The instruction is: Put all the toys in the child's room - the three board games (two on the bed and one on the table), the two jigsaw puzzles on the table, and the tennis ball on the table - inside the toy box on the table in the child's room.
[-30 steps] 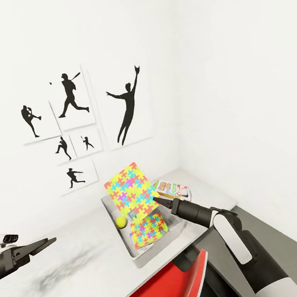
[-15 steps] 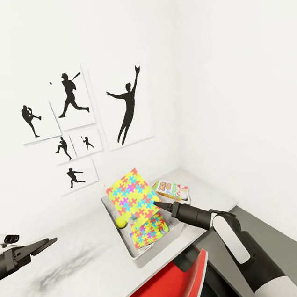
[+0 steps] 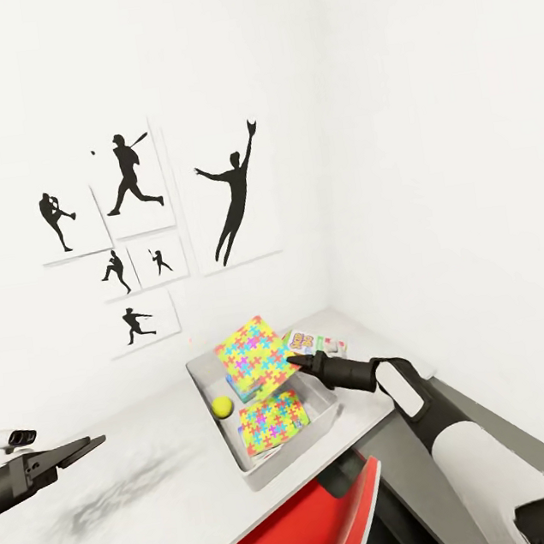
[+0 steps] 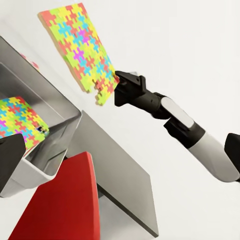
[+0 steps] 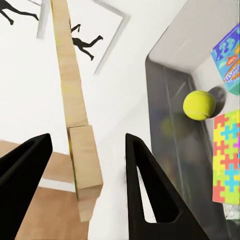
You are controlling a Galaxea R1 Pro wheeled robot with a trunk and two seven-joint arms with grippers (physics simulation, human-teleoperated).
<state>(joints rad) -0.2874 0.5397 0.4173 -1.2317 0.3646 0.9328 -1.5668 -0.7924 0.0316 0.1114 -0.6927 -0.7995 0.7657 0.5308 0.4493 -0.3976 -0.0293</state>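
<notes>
**Head view, then each wrist: jigsaw puzzle tilted over the toy box at the right tool's tips**

Head view: the right arm reaches forward and inward over the worktop [image 3: 148, 497], forearm nearly level and wrist straight. The right tool [image 3: 292, 362] points at the near edge of a jigsaw puzzle [image 3: 251, 357]. This upper puzzle hangs tilted above the far half of the toy box [image 3: 290, 460]. Inside the bin, the tennis ball [image 3: 222, 406] lies by the left wall and a second puzzle [image 3: 274, 421] leans at the near end. A pastel board game [image 3: 317, 343] lies on the worktop just beyond the right arm, outside the bin. The left arm is held low at the side, well apart from the bin, and its left tool [image 3: 84, 445] points across the worktop. I cannot tell whether it is clenched or released. Baseball silhouettes [image 3: 129, 175] hang on the wall, and a red chair [image 3: 309, 535] sits below.

Left wrist view: the right tool [image 4: 120, 82] meets one corner of the upper puzzle [image 4: 80, 45], which stands clear above the toy box [image 4: 50, 165]. The second puzzle [image 4: 17, 122] rests inside.

Right wrist view: the two dark fingers [image 5: 145, 185] stand spread wide. The upper puzzle [image 5: 75, 100] shows edge-on between them with a gap on each side, so the tool is released. Beyond it, the tennis ball [image 5: 199, 105] and second puzzle [image 5: 227, 155] lie in the bin, with a blue board game [image 5: 229, 57] near them.
</notes>
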